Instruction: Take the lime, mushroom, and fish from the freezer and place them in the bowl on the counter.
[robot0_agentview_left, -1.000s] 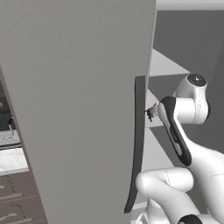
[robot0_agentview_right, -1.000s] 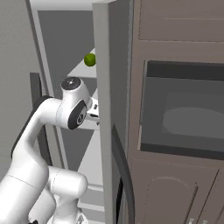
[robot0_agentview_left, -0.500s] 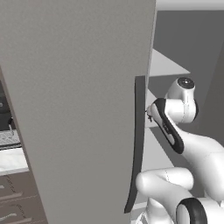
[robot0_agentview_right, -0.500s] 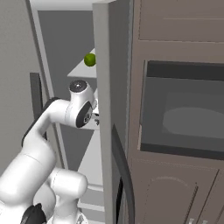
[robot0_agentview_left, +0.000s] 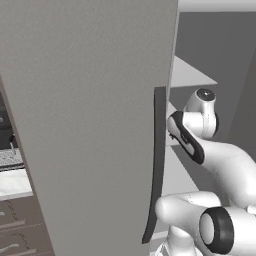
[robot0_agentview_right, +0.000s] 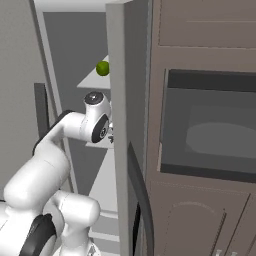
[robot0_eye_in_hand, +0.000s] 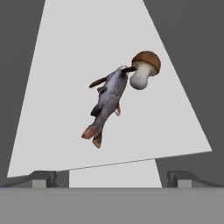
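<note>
Tall grey freezer (robot0_agentview_left: 90, 125), broad flat door swung open, long dark vertical handle (robot0_agentview_left: 157, 165) at its edge. White arm reaches past the door into the compartment, over the pale shelves (robot0_agentview_right: 95, 80).

Hand view: tool (robot0_eye_in_hand: 111, 178) spread wide, nothing between the fingertips (robot0_eye_in_hand: 43, 178), which sit at the near edge of a pale shelf (robot0_eye_in_hand: 52, 109). On that shelf lies a grey fish with reddish tail and fins (robot0_eye_in_hand: 107, 103), its head touching a mushroom with brown cap and white stem (robot0_eye_in_hand: 143, 70).

Right base view: small round green lime (robot0_agentview_right: 102, 68) on a higher shelf, above the arm's wrist.

Left base view: strip of white marble worktop (robot0_agentview_left: 12, 182) over dark brown drawers, at lower left.
</note>
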